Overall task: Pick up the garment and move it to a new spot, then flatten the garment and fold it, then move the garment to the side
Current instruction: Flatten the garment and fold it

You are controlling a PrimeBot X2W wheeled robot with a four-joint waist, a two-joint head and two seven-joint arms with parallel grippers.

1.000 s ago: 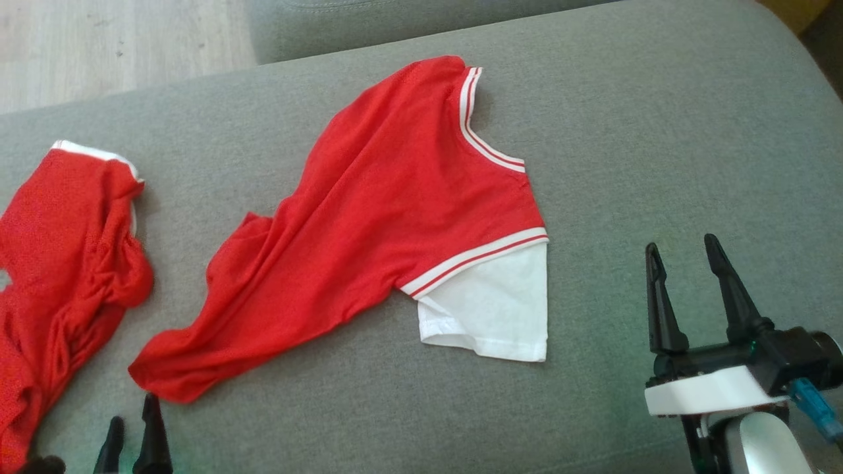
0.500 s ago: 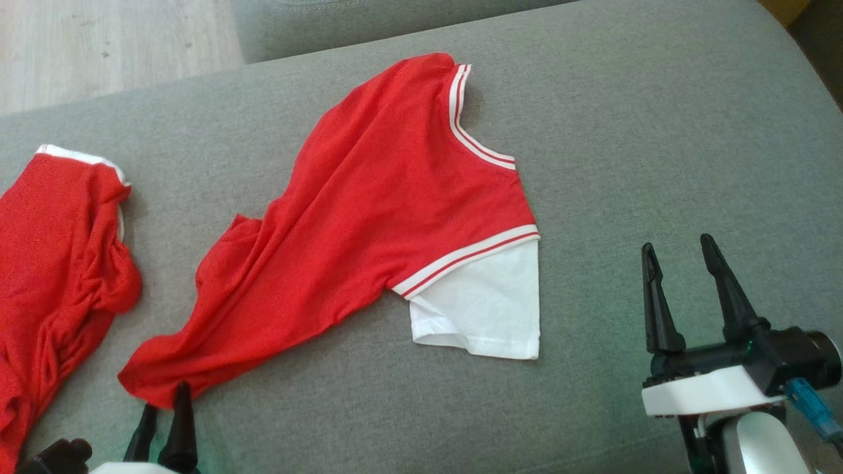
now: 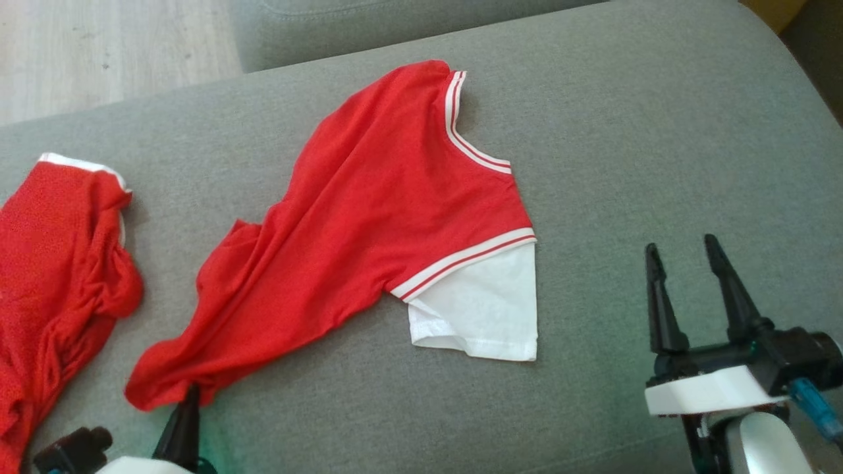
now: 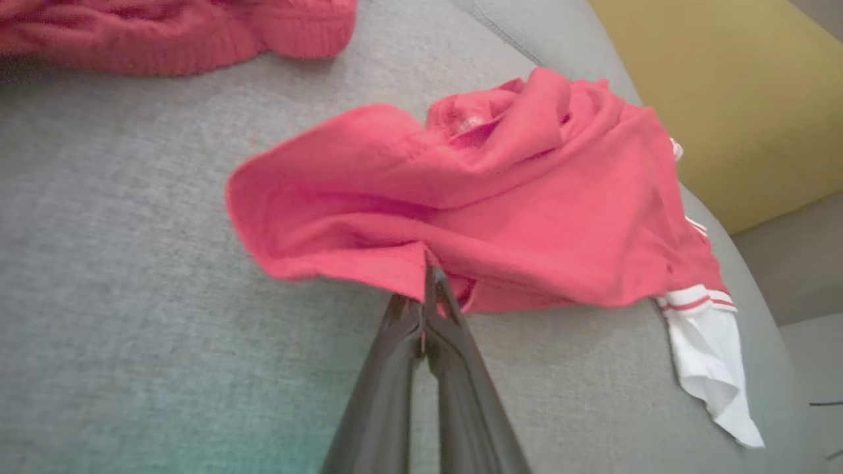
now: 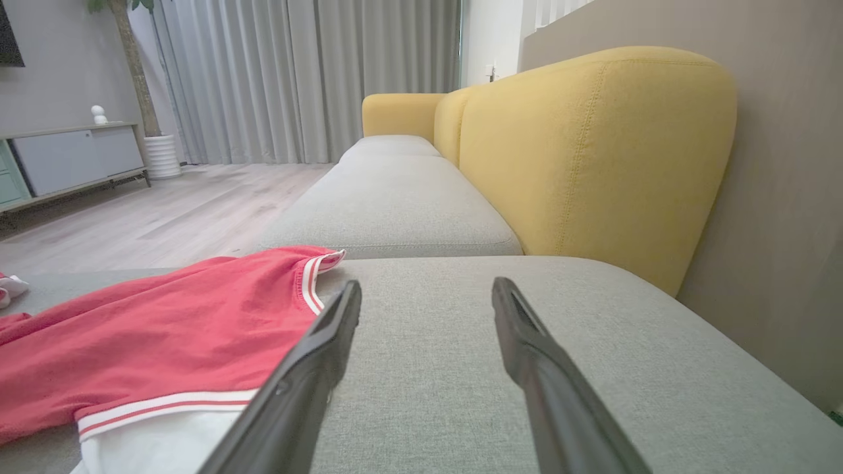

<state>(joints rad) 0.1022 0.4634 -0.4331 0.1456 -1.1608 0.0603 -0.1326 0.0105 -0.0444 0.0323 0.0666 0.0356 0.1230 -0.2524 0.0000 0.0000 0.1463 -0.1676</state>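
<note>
The garment (image 3: 369,217) is a red shirt with white-striped trim and a white sleeve (image 3: 481,309), lying crumpled across the grey sofa seat (image 3: 658,131). My left gripper (image 3: 191,394) is at its near-left hem corner, shut on the red fabric. In the left wrist view that gripper (image 4: 429,273) has its fingers pressed together, pinching the garment's (image 4: 500,197) hem edge. My right gripper (image 3: 685,247) stands open to the right of the shirt, above bare cushion. In the right wrist view the gripper (image 5: 427,289) has the garment (image 5: 164,329) at its left.
A second red garment (image 3: 59,276) lies bunched at the seat's left edge. Wooden floor (image 3: 99,46) shows beyond the seat's far left. Another grey cushion (image 5: 388,204) and a yellow backrest (image 5: 593,151) lie ahead of the right gripper.
My left gripper has moved up to the shirt's hem corner and shut on it; the corner now puckers slightly. The right gripper has stayed open in place.
</note>
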